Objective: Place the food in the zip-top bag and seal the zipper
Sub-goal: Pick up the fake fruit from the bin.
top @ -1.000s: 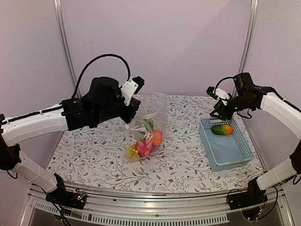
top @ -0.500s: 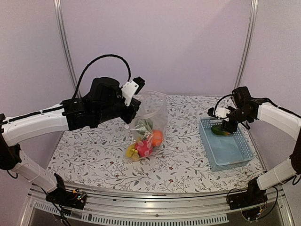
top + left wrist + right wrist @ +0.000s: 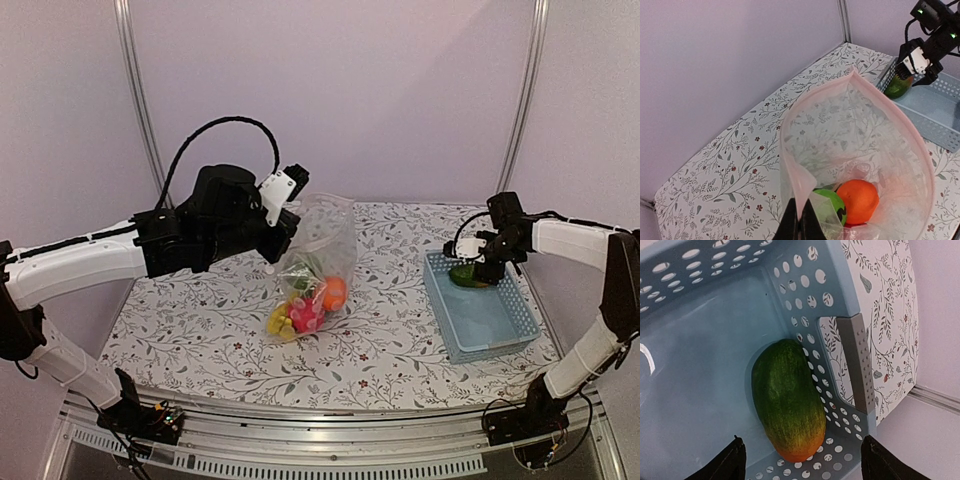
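The left gripper (image 3: 797,227) has its fingers pressed together on the rim of the zip-top bag (image 3: 327,245), pinching the zipper (image 3: 782,150) and holding the bag upright with its mouth wide open. The bag's bottom rests on the flower-patterned desk (image 3: 190,320), about midway between the left and right edges. Through the clear plastic the top view shows the orange (image 3: 334,292), the red apple (image 3: 306,314) and the yellow bananas (image 3: 279,322) heaped at the bottom. The left wrist view looks down the mouth onto the orange and the striped green ball (image 3: 832,202) touching beside it. The mango (image 3: 787,395) is not in the bag: it lies in the light blue basket (image 3: 492,322) near the desk's right edge, along the perforated wall on the far side. The right gripper (image 3: 804,456) is coming down over the basket with its fingers spread wide, one on each side of the mango's orange end, not closed on it.
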